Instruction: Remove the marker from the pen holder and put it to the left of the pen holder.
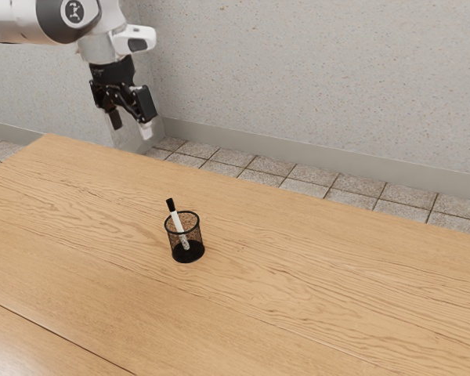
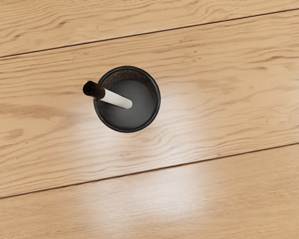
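While the exterior view shows black jaws parted, the wrist view looks down inside the black mesh pen holder [image 2: 143, 94], where the black-capped white marker [image 2: 116, 98] tilts.

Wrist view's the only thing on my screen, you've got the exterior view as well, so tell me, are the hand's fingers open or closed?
Observer: Open. The exterior view shows the hand with its two fingers apart and nothing between them.
Operator: Okay, and is the hand down at the mesh pen holder?
Observer: No, it hangs well clear of the mesh pen holder, raised over toward the exterior view's left.
Operator: From the side, does any of the marker stick up?
Observer: Yes, the marker leans in the holder, and its black cap stands up above the holder's top.
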You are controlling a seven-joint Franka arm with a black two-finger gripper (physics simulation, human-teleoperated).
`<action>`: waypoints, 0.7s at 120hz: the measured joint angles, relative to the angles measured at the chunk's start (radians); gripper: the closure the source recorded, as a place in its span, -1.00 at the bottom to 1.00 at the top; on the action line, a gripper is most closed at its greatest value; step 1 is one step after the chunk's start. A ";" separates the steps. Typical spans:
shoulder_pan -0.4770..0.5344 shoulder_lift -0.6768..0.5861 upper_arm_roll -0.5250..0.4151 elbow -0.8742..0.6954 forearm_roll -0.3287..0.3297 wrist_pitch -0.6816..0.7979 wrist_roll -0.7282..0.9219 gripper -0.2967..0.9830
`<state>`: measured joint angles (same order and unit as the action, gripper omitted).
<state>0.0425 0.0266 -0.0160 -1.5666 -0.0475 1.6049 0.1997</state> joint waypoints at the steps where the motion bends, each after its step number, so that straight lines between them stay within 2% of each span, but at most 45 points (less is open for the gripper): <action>1: 0.002 0.000 0.000 0.000 0.000 0.001 0.001 -0.54; 41: 0.023 0.010 0.004 -0.001 -0.004 0.022 0.032 -0.54; 84: 0.004 0.228 0.058 0.034 -0.105 0.052 0.068 -0.54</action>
<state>0.0461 0.2546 0.0424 -1.5327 -0.1522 1.6566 0.2675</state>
